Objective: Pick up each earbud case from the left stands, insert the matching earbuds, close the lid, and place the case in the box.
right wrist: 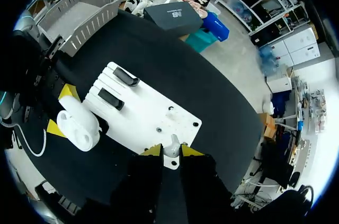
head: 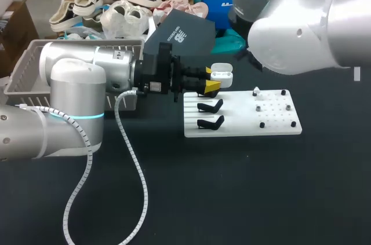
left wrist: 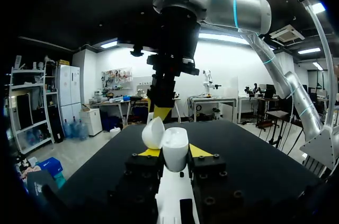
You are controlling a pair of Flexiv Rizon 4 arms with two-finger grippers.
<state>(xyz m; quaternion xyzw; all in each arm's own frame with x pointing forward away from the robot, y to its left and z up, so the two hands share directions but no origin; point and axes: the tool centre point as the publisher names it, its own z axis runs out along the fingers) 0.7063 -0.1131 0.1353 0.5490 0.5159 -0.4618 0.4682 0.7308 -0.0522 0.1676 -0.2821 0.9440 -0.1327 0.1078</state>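
Nearest, the left arm (head: 75,100) comes in from the left, and the left gripper (head: 211,79) is clamped on the white earbud case (left wrist: 175,147), one yellow tip pressing each side. Its lid (left wrist: 153,133) stands open. The case sits at the far left corner of the white board (head: 243,129), just beyond two black stands (head: 210,106). Over the board's right end, the right gripper (right wrist: 171,153) has a white earbud (right wrist: 171,140) right at it. It is held, that pincer nearly closed, with the earbud between its tips.
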